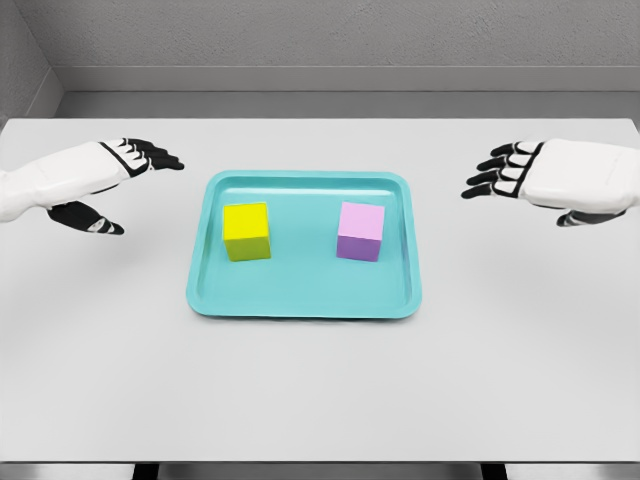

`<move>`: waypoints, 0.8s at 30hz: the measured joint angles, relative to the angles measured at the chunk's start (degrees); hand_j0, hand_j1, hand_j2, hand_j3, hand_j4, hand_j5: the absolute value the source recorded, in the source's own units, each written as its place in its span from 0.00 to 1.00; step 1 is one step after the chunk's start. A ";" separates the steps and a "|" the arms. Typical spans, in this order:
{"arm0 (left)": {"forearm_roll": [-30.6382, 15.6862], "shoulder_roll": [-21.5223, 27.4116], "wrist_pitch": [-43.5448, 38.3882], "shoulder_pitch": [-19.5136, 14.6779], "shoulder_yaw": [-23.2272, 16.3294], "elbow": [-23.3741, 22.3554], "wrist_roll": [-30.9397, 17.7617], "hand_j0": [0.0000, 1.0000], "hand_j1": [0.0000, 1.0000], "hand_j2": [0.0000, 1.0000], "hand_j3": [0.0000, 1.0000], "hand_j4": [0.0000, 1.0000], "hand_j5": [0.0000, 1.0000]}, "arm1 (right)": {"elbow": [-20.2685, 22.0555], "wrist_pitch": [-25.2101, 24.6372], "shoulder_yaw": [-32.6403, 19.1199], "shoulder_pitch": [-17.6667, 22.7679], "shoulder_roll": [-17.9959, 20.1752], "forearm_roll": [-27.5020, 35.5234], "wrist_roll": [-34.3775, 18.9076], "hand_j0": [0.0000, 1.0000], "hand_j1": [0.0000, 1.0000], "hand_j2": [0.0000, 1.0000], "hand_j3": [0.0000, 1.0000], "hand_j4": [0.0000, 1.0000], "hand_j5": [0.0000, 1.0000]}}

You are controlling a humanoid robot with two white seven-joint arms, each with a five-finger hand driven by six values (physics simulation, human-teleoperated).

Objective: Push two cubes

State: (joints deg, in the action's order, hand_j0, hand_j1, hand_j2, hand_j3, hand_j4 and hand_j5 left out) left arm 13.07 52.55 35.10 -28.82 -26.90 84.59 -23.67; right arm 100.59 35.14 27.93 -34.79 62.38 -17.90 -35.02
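Observation:
A yellow cube (247,231) stands on the left half of a teal tray (300,295) in the middle of the table. A pink-purple cube (360,231) stands on the tray's right half, a clear gap between the two. My left hand (125,185) hovers left of the tray, fingers spread and pointing toward it, holding nothing. My right hand (520,185) hovers right of the tray, fingers likewise spread and empty. Both hands are well apart from the tray and the cubes.
The white table (320,390) spreads wide around the tray, its front edge near the bottom of the view. A grey wall runs behind its far edge.

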 measured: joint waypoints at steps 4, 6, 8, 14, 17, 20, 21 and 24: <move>-0.36 -0.32 0.00 -0.71 -2.28 -0.39 0.25 1.00 1.00 1.00 1.00 1.00 1.00 | 0.02 -0.01 0.20 -2.56 -0.17 -0.03 0.00 1.00 1.00 1.00 1.00 1.00 1.00; 0.09 -0.44 0.10 -7.91 -6.26 -0.47 0.10 1.00 1.00 1.00 1.00 1.00 1.00 | -0.08 -0.01 0.36 -2.56 0.27 0.01 0.00 0.37 0.37 0.37 0.37 0.37 0.37; 2.71 -1.94 -0.08 -12.05 -11.42 -1.21 -0.72 0.92 0.92 0.92 0.92 0.92 0.92 | -0.09 -0.04 2.65 -3.96 0.31 -0.01 0.01 0.18 0.18 0.18 0.18 0.18 0.18; 10.55 -7.30 0.02 -13.54 -17.09 -10.38 -5.13 0.68 0.68 0.68 0.68 0.68 0.68 | -0.41 -0.01 15.67 -9.85 -4.96 -6.27 0.01 0.00 0.00 0.00 0.00 0.00 0.00; 11.34 -7.87 -0.02 -13.54 -17.71 -11.91 -7.38 0.41 0.41 0.41 0.41 0.41 0.41 | -1.27 -0.02 18.74 -11.43 -7.60 -9.57 0.01 0.00 0.00 0.00 0.00 0.00 0.00; 10.98 -8.17 -0.15 -14.24 -17.88 -12.37 -9.39 0.39 0.39 0.39 0.39 0.39 0.39 | -3.80 -0.05 22.05 -14.07 -10.44 -11.45 0.02 0.00 0.00 0.00 0.00 0.00 0.00; 10.97 -8.28 -0.20 -14.33 -17.89 -12.46 -9.70 0.37 0.37 0.37 0.37 0.37 0.37 | -5.27 -0.04 23.28 -14.34 -11.55 -11.85 0.02 0.00 0.00 0.00 0.00 0.00 0.00; 11.23 -8.49 -0.11 -15.03 -17.98 -12.69 -10.32 0.35 0.35 0.35 0.35 0.35 0.35 | -8.49 -0.01 26.02 -14.69 -14.27 -13.75 0.02 0.00 0.00 0.00 0.00 0.00 0.00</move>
State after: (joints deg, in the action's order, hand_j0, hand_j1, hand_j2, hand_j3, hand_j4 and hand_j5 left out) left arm 24.29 44.05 35.00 -43.86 -44.88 71.89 -33.99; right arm 92.10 35.13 53.96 -49.48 48.11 -31.66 -35.01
